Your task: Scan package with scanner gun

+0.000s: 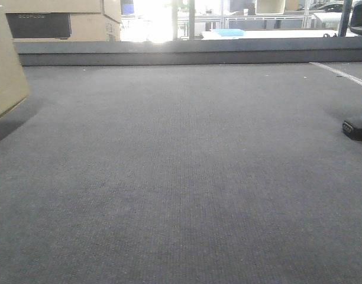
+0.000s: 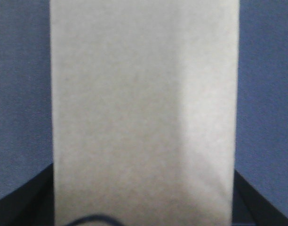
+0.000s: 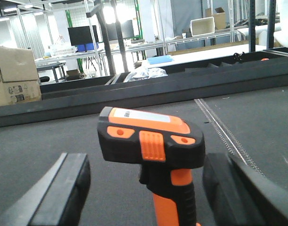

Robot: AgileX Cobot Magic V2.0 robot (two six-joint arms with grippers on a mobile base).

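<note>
While its dark fingers (image 3: 64,188) stand wide apart on either side of the scanner gun (image 3: 153,150), the right hand (image 3: 148,193) grips nothing. The left hand is closed on the package (image 2: 144,113), smooth tan cardboard. Front view: grey felt tabletop (image 1: 181,177), package at left edge, scanner base at right.

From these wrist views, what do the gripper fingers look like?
Only parts show. The right gripper has broad, flat, matte black fingers, blocky with squared edges. The left gripper shows dark wedge-shaped fingers at the bottom corners, plus a thin dark curved cable at the lower edge. No markings are visible, and the arms are out of frame.
</note>
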